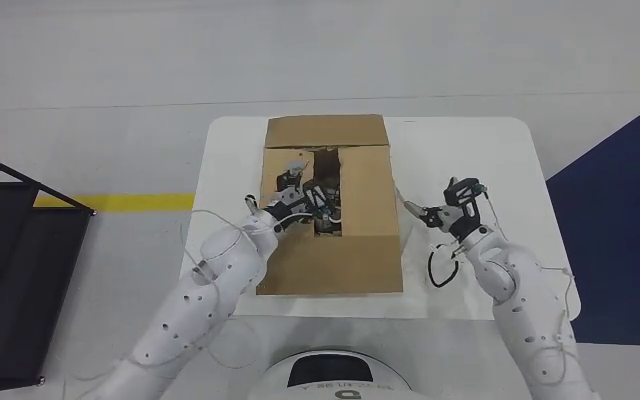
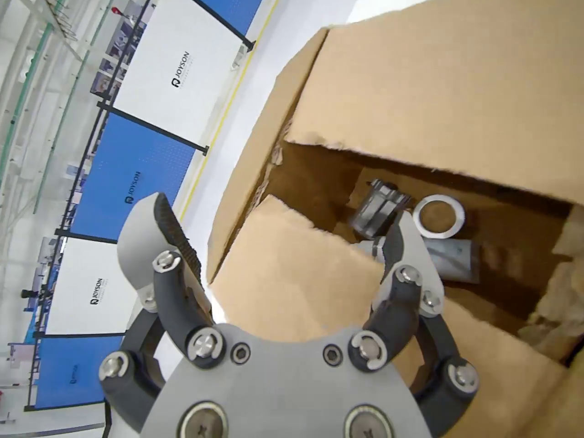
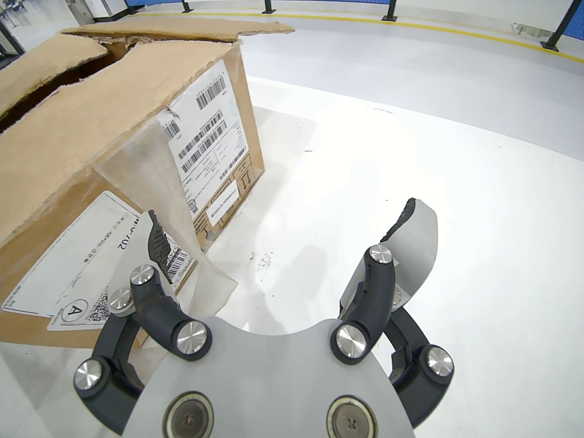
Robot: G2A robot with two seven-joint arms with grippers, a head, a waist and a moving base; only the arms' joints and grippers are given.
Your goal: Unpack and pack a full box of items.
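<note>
Left claw [image 2: 280, 209] is hovering open above the box's [image 2: 433, 70] gap, parts [image 2: 372, 214] just beyond; right claw [image 3: 283, 216] idling open outside.

The white desk [image 1: 480, 160] carries a single cardboard box [image 1: 365, 200], its top flaps partly open. The box stands a little left of the desk's middle, reaching from the far edge nearly to the near edge.
</note>
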